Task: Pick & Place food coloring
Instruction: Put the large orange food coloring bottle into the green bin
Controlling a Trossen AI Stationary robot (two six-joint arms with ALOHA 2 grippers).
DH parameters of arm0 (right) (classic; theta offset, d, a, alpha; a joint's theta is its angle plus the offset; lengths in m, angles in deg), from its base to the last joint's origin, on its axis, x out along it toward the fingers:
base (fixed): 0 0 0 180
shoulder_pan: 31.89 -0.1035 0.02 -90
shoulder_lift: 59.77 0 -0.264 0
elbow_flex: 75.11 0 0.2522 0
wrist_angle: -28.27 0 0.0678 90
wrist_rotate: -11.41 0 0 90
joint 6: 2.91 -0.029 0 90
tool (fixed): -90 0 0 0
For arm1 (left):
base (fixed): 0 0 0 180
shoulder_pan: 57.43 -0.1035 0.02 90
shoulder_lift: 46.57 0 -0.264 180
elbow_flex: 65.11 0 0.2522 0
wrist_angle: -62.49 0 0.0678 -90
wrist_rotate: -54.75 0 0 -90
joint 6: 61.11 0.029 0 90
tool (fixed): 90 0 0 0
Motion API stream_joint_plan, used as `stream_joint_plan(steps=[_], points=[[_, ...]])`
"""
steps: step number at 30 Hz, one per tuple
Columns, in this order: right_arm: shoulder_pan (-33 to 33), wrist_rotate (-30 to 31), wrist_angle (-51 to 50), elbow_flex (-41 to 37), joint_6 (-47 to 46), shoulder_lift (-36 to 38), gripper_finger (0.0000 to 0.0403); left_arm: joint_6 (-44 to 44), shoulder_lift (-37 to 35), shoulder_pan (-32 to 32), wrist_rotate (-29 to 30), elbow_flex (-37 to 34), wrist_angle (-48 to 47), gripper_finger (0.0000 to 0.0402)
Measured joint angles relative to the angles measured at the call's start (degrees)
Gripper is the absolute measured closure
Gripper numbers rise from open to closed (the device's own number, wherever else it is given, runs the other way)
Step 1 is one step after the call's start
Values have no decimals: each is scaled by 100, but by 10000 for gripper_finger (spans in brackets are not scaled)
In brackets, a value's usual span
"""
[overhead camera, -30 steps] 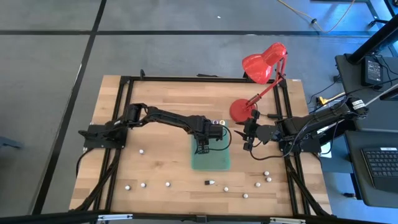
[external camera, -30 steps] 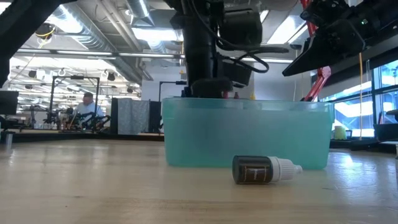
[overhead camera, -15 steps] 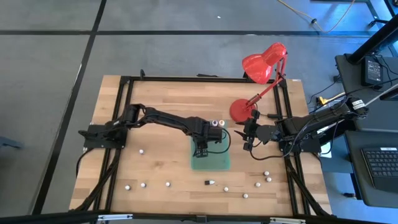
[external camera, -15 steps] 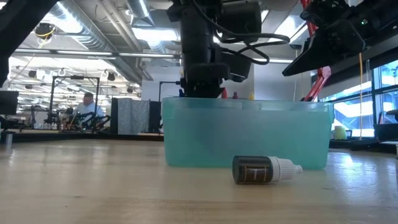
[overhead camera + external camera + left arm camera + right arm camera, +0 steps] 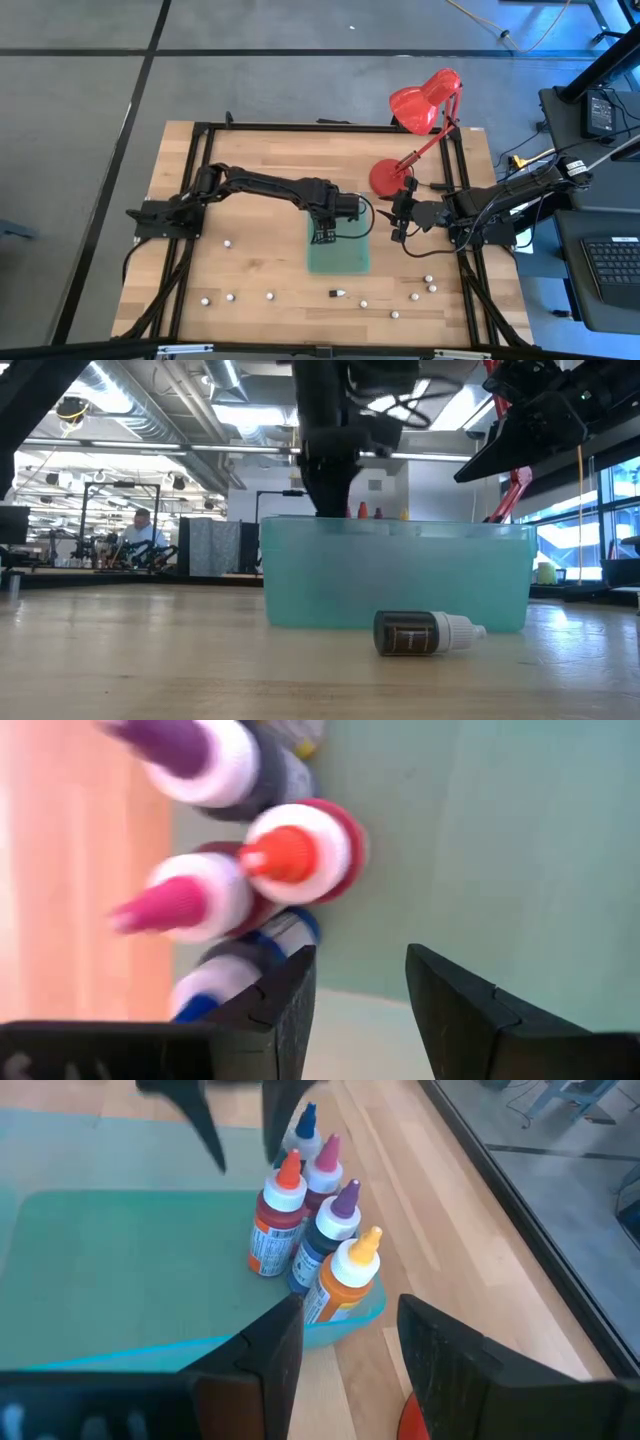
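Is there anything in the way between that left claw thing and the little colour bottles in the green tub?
Nothing visible blocks it. The left tool hangs open just above the cluster of bottles, which stand upright in a corner of the green tub, with only air between. The right tool waits off beside the tub.

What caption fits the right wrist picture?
Five little food coloring bottles stand together in a corner of the green tray, with the left gripper open just above them.

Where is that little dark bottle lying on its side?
In the high view, the dark bottle lies on the wooden table, near its front edge, just in front of the green tray.
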Motion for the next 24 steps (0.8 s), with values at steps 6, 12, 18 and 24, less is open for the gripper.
stream_joint_plan(steps=[6,12,18,24], points=[[1,-1,-7,0,-1,-1,238,113,-11,103,-41,324,135,252],[2,0,-19,0,4,-1,238,499,0,382,-122,3,1018,252],[1,0,-23,0,4,-1,238,504,0,747,892,-284,1123,249],[2,0,-19,0,-3,-1,238,364,2,814,653,-745,1806,253]])
